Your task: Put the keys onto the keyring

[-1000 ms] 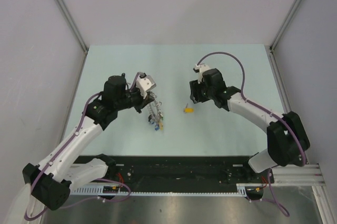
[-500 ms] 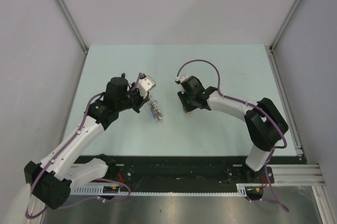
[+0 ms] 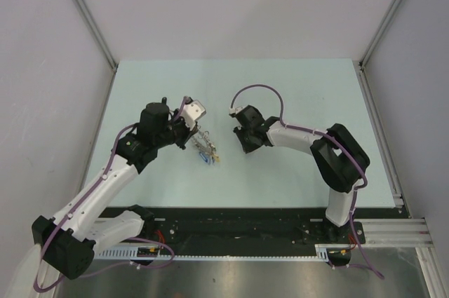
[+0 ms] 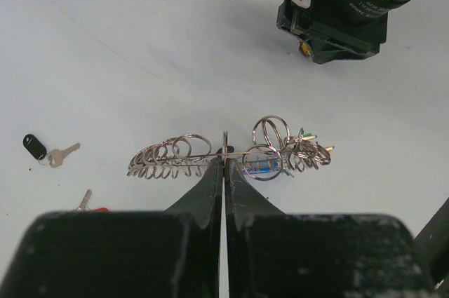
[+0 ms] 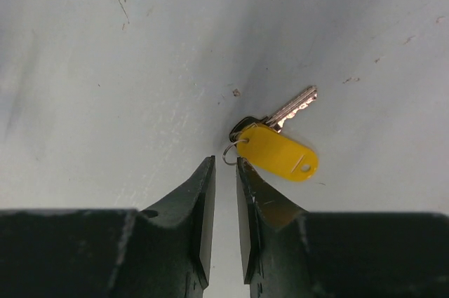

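Key with the yellow tag (image 5: 277, 152) lies just ahead-right of our right gripper (image 5: 224, 165), blade angled away; we see jaws narrow, empty.

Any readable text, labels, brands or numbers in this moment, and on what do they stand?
Nothing here can be read.
Small pale print on the right arm's wrist housing: too blurred to read.
Yellow key tag: no writing visible on the side shown.

keyring (image 4: 226, 155): held edge-on | yellow key (image 5: 278, 151), black key (image 4: 34, 146), red key (image 4: 85, 200): flat, loose
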